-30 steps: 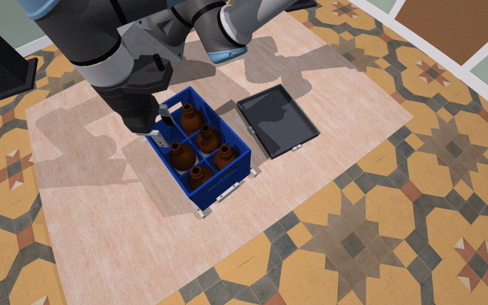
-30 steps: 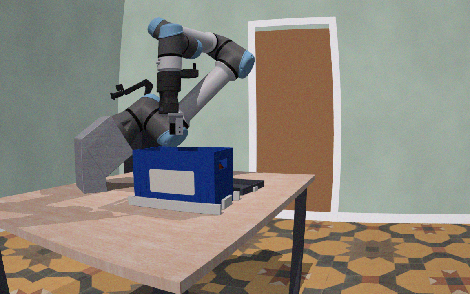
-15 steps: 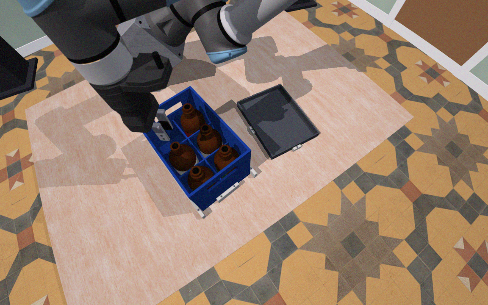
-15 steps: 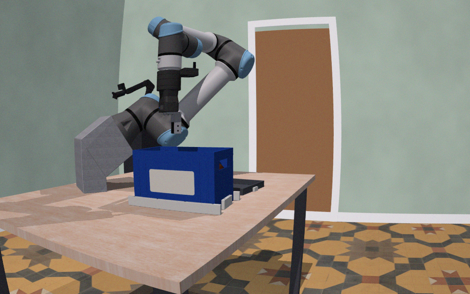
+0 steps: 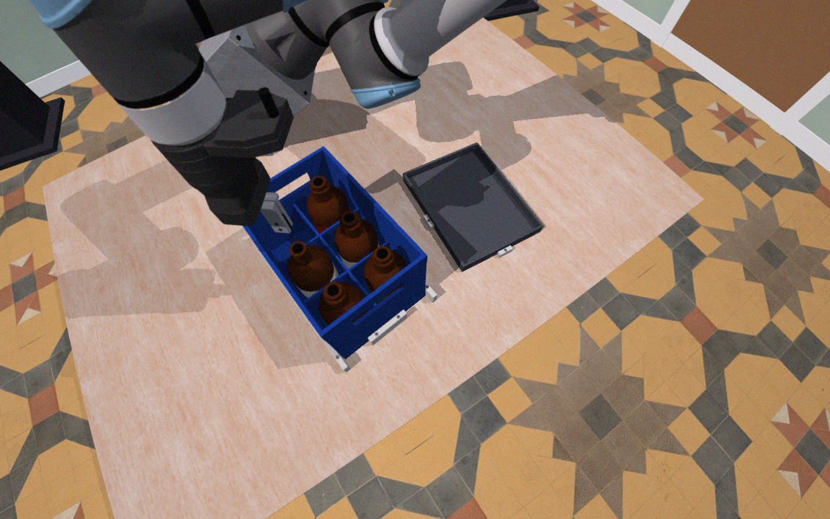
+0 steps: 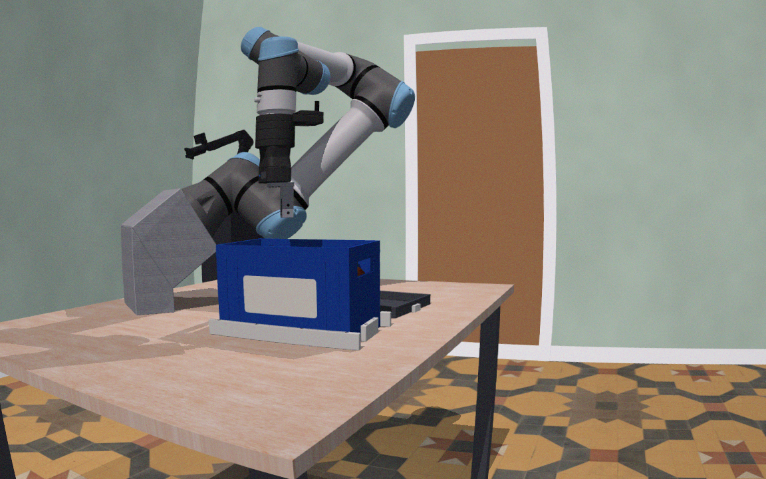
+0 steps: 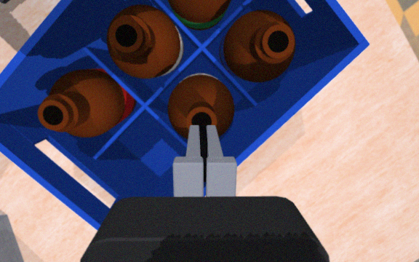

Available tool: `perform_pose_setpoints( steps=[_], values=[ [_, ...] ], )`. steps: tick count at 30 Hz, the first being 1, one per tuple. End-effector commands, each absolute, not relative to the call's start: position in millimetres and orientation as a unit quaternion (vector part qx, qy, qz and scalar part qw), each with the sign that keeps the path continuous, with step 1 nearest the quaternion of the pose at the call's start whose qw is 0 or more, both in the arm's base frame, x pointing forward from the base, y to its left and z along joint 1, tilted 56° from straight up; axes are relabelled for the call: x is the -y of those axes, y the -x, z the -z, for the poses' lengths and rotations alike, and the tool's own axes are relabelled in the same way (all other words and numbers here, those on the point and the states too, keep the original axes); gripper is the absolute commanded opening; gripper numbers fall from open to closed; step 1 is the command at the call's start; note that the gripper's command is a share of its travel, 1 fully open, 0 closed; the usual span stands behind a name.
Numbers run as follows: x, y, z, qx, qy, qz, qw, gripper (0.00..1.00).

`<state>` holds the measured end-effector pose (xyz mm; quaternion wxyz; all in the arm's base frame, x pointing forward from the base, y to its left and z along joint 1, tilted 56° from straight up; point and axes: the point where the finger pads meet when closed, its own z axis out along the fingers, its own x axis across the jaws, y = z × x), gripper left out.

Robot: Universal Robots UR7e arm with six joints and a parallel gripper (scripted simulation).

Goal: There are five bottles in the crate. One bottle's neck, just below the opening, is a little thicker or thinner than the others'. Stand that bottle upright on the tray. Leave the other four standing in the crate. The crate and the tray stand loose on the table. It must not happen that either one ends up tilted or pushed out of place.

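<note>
My gripper is shut and empty, pointing down above the blue crate. Five brown bottles stand in the crate: a red-label bottle, a centre bottle, a green-label bottle, a corner bottle and a bottle partly behind my fingertips in the wrist view. One corner compartment is empty. The dark tray holds no bottle. I cannot tell which neck differs.
The crate's dividers and high walls surround the bottles. Light stop blocks stand along the crate's outside, and a small block is at the tray's edge. A narrow gap separates crate and tray on the table.
</note>
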<state>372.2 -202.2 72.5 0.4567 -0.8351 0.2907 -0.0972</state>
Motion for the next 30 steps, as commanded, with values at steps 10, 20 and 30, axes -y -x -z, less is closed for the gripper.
perform_pose_setpoints(
  steps=[10, 20, 30],
  values=[
    [201.9, -371.8, -73.6, -0.291, 0.835, 0.098, 0.456, 0.00],
    [162.0, -358.4, -115.8, -0.291, 0.835, 0.098, 0.456, 0.00],
    [139.3, -351.1, -134.1, -0.291, 0.835, 0.098, 0.456, 0.00]
  ],
)
